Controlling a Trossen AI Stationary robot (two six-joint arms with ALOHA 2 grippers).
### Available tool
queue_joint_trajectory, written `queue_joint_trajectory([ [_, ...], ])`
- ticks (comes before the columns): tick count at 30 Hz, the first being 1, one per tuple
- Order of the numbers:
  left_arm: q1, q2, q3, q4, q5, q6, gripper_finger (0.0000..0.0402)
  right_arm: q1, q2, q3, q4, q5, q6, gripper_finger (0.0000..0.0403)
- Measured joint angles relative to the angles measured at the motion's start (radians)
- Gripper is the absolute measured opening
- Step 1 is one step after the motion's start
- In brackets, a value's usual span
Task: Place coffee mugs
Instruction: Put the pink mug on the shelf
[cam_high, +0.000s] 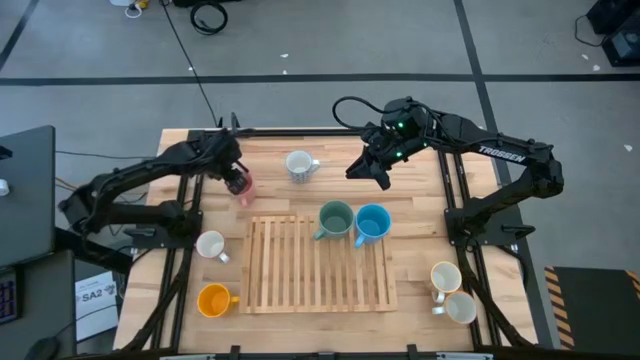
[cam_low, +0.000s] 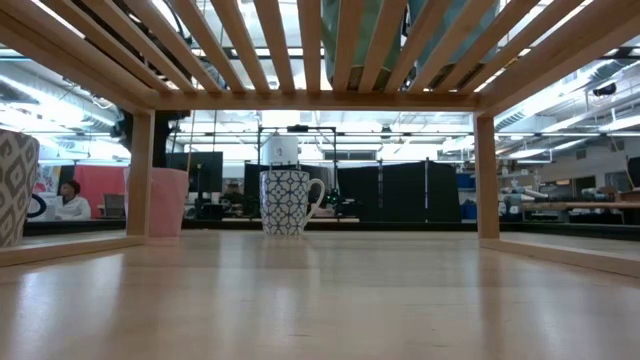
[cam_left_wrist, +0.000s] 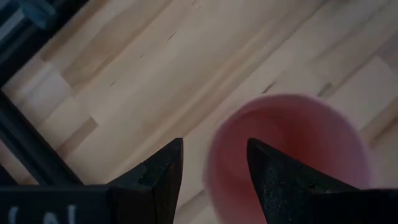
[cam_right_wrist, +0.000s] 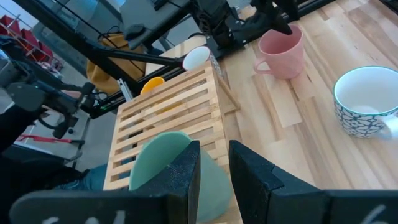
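Observation:
My left gripper (cam_high: 237, 178) (cam_left_wrist: 214, 165) is open over the pink mug (cam_high: 244, 190) (cam_left_wrist: 292, 143), which stands upright on the table near the rack's far left corner. One finger reaches inside the mug's mouth and the other stays outside its wall. My right gripper (cam_high: 368, 177) (cam_right_wrist: 214, 165) hangs above the table's far right part, open by a narrow gap and empty. The green mug (cam_high: 335, 218) (cam_right_wrist: 165, 162) and the blue mug (cam_high: 372, 223) sit on the slatted wooden rack (cam_high: 320, 275). A patterned white mug (cam_high: 298, 165) (cam_right_wrist: 367, 102) stands on the table beyond the rack.
A white mug (cam_high: 210, 244) and an orange mug (cam_high: 214, 300) stand left of the rack. Two cream mugs (cam_high: 445, 277) (cam_high: 460, 307) stand near the table's near right corner. The rack's near half is bare slats. People show in the room beyond the table.

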Motion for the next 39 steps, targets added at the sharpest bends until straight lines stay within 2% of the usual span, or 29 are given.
queue_joint_trajectory([
  [8, 0.027, 0.073, 0.0, 0.0, 0.074, 0.002, 0.0185, 0.0, 0.0, 0.0, 0.0, 0.0, 0.0, 0.009],
  [14, 0.026, 0.113, 0.0, -0.002, 0.076, 0.002, 0.0176, 0.0, 0.0, 0.0, 0.0, 0.0, 0.0, 0.009],
  [25, 0.026, 0.126, 0.0, 0.0, 0.074, 0.01, 0.0108, 0.0, 0.0, 0.0, 0.0, 0.0, 0.0, 0.009],
  [34, 0.026, 0.125, 0.0, 0.002, 0.08, 0.008, 0.0038, 0.0, 0.0, 0.0, 0.0, 0.0, 0.0, 0.009],
  [39, 0.026, 0.122, 0.001, 0.006, 0.082, 0.008, 0.003, 0.0, 0.0, 0.0, 0.0, 0.0, 0.0, 0.009],
])
